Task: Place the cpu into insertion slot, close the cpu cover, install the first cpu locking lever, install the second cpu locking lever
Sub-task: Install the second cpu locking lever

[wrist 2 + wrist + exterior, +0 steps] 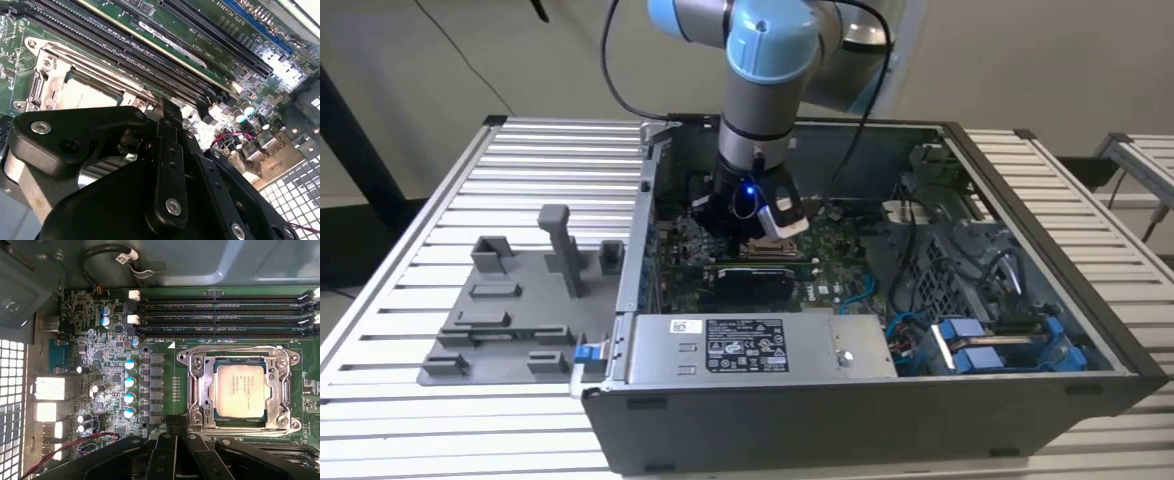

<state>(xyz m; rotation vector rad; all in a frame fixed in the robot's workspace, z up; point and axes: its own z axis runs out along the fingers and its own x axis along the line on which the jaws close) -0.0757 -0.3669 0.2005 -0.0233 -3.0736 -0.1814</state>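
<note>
Where the exterior view looks down into the open computer case [881,300] on the slatted counter [520,170]: gripper [744,232] lowered over the green motherboard [720,262], just beyond the black block. Seen in the first wrist view: cpu [239,390] seated in the insertion slot [239,389], cpu cover [200,390] shut around it, memory slots [225,315] beside the slot. Seen in the second wrist view: gripper [162,112] just beside the cover; jaws shut.
</note>
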